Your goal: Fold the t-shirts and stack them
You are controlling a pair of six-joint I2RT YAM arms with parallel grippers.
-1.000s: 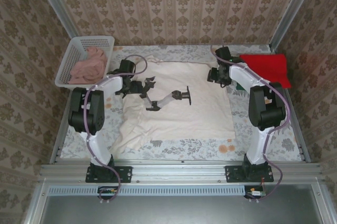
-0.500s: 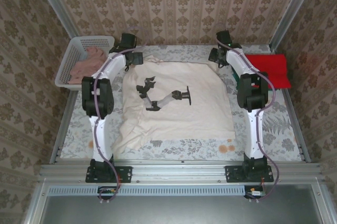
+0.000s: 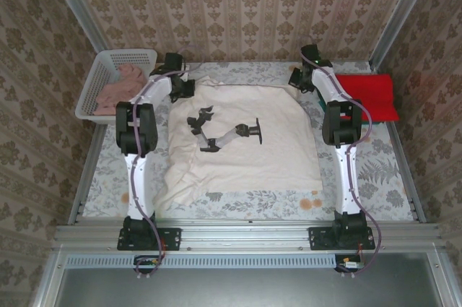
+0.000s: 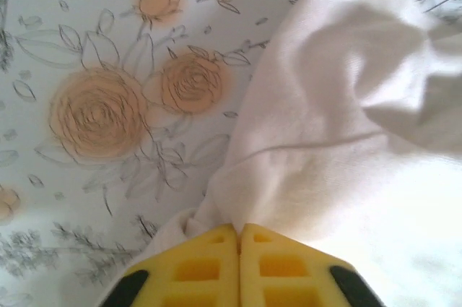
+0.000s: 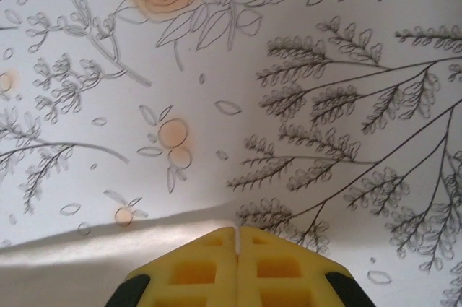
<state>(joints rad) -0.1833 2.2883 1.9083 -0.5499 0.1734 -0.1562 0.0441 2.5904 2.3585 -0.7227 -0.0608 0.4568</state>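
While flat, t-shirt (image 4: pixel 339 141) in left tool (image 4: pixel 238 229)

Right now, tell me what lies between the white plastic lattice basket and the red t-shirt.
A large cream-white cloth t-shirt, spread out on the floral table cover; the top external view shows it.

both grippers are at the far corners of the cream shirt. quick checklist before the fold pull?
1. Left gripper has cloth: ok. It is shut, and the cream-white t-shirt bunches into its tips.
2. Right gripper has cloth: cannot tell. It is shut and the shirt's edge reaches its tips, but no pinch is visible.
3. Shirt lies flat: not ok. The near-left corner is rumpled.
4. Red t-shirt is out of the way: ok. It lies folded at the far right, apart from the cream one.
5. Basket is off the shirt: ok. It sits at the far left.
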